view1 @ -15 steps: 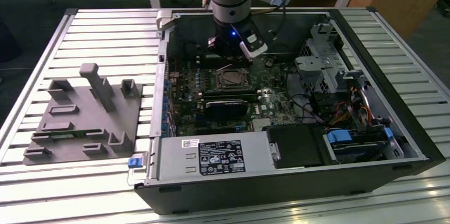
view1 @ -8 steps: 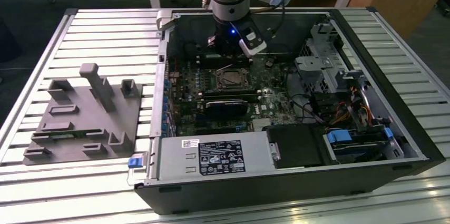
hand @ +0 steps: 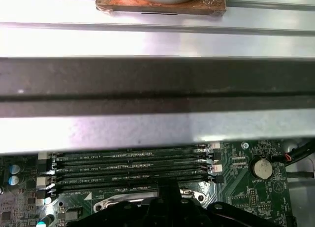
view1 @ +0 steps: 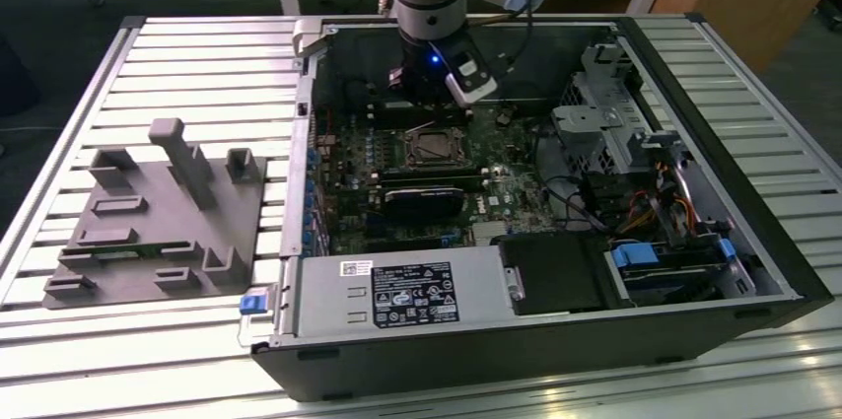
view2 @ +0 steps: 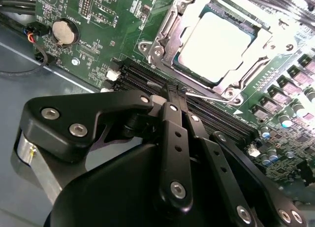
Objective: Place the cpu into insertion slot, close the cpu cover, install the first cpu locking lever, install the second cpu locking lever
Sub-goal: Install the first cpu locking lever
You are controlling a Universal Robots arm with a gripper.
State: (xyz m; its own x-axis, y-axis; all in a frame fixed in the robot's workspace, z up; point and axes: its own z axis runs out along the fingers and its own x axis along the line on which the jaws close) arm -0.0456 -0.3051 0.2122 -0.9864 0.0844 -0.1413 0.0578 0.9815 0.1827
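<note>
Since the cpu sits in its socket with the cpu cover apparently down over it, the gripper, fingers pressed together, noses at a thin locking lever beside the memory slots, which likely needs a steady push under its catch.

RAM slots next to cpu; top partly obstructed by the gripper.

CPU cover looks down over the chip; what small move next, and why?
Probably ease the gripper toward the lever rod beside its tip: the cpu sits seated, the cpu cover lies flat around it, and the gripper is shut over the memory slots.
</note>
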